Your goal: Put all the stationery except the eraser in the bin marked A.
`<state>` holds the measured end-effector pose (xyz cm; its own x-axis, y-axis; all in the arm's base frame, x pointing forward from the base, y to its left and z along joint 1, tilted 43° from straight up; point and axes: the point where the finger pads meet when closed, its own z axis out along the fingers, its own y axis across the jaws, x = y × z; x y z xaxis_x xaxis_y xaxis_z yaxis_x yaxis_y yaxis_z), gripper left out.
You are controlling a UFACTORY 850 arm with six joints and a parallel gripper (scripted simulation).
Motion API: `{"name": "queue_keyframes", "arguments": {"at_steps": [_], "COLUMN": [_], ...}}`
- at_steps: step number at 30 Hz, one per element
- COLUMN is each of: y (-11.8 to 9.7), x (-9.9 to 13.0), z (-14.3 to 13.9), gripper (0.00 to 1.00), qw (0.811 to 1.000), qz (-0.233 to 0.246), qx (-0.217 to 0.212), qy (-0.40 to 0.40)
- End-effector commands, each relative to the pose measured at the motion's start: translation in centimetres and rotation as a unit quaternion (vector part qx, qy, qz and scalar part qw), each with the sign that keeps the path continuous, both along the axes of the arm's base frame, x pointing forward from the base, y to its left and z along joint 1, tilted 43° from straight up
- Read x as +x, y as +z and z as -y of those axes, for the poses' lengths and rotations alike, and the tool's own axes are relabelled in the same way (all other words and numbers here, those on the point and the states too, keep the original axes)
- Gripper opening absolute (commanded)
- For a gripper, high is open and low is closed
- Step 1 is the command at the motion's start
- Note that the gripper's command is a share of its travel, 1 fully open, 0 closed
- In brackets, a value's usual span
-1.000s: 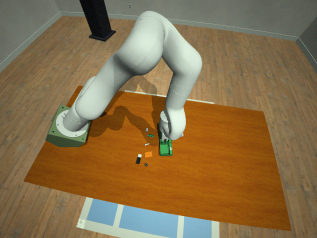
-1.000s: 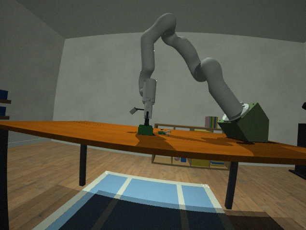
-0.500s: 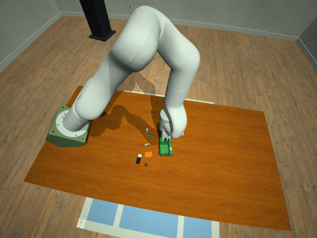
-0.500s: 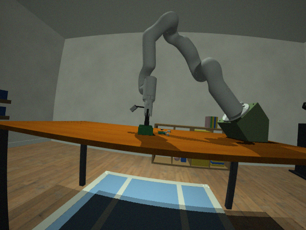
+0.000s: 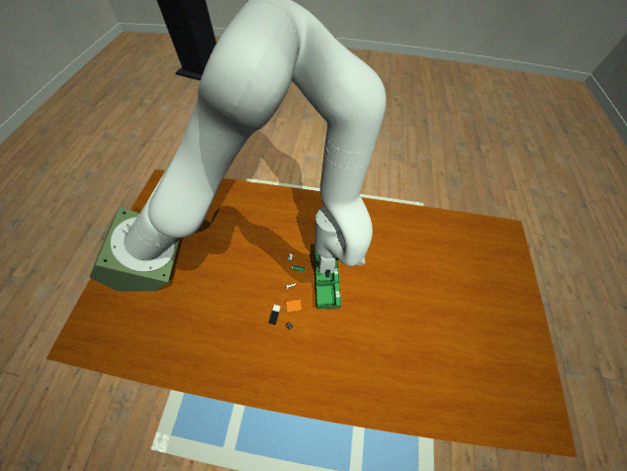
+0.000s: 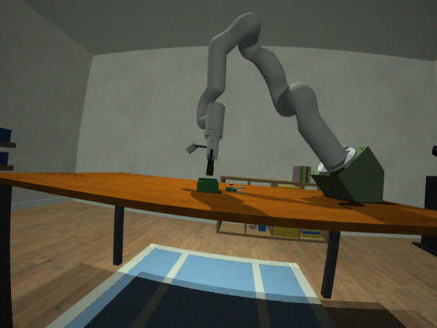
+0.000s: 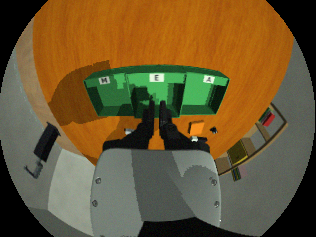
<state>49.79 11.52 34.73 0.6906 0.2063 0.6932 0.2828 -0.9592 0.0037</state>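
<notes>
top: high above the table's point(image 5: 404, 329) front edge, looking down, wide.
exterior: low, just above table height, looking across.
wrist: on the arm, facing straight down, close.
shared: green bin point(image 5: 327, 294), all three.
</notes>
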Motion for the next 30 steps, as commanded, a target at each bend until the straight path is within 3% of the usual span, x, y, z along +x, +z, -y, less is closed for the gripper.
{"name": "queue_keyframes", "arguments": {"at_steps": [1,10,25,30], "y": [1.0,1.0,1.2,1.2], "x": [-0.8,-1.0,-3.1,-3.2], "z": [0.3,-0.2,-7.4,-7.8], "gripper": [0.07,0.07,0.07,0.07], "qw": [1.000,1.000,1.000,1.000], "qz": [-0.007,-0.007,-0.008,-0.008], "qx": [0.004,0.005,0.005,0.005], "qy": [0.006,0.006,0.006,0.006]}}
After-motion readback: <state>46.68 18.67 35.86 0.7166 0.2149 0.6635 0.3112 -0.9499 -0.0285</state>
